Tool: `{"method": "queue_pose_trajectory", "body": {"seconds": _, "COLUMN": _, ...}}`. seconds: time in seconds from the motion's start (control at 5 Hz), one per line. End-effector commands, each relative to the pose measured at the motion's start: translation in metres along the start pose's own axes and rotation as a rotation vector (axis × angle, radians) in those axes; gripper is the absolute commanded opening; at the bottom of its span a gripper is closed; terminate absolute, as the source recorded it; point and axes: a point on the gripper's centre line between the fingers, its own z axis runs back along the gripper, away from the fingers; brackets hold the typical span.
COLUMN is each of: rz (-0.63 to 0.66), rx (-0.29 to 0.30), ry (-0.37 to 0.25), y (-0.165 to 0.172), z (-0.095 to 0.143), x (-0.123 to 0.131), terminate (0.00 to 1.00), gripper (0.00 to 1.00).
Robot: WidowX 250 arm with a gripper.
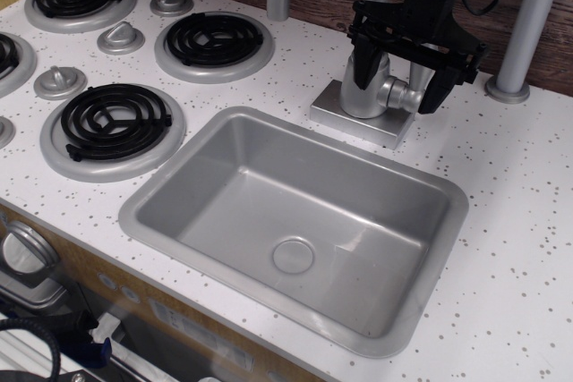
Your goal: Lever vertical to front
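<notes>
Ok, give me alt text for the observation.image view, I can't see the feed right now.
A black gripper hangs with its jaws open around the faucet body, at the small silver lever on its right side. In front lies an empty grey sink set in a speckled white counter; black coil burners and grey stove knobs are at left.

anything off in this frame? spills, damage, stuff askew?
Nothing stands out. The sink is dry and holds nothing, the burners sit flat in their rings, and the counter shows only its speckle pattern. The tool straddles the faucet base around the lever, whose stick is hidden.
</notes>
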Motion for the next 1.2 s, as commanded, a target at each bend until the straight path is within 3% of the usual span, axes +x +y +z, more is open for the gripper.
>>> {"method": "queue_pose_trajectory", "body": {"seconds": 0.0, "rz": 0.0, "rx": 0.0, "ry": 0.0, "y": 0.0, "z": 0.0, "x": 0.0, "terminate": 0.0, "gripper": 1.0}}
{"method": "queue_pose_trajectory", "body": {"seconds": 0.2, "rz": 0.037, "rx": -0.035, "ry": -0.086, "y": 0.002, "z": 0.006, "x": 0.011, "terminate": 0.0, "gripper": 1.0}}
{"method": "queue_pose_trajectory", "body": {"seconds": 0.6, "rz": -0.035, "rx": -0.047, "ry": -0.299, "y": -0.002, "z": 0.013, "x": 0.033, "terminate": 0.0, "gripper": 1.0}}
{"method": "queue_pose_trajectory", "body": {"seconds": 0.8, "rz": -0.063, "rx": -0.008, "ry": -0.363, "y": -0.003, "z": 0.013, "x": 0.041, "terminate": 0.0, "gripper": 1.0}}
{"method": "queue_pose_trajectory", "body": {"seconds": 1.0, "rz": -0.082, "rx": 0.022, "ry": -0.388, "y": -0.004, "z": 0.012, "x": 0.045, "terminate": 0.0, "gripper": 1.0}}
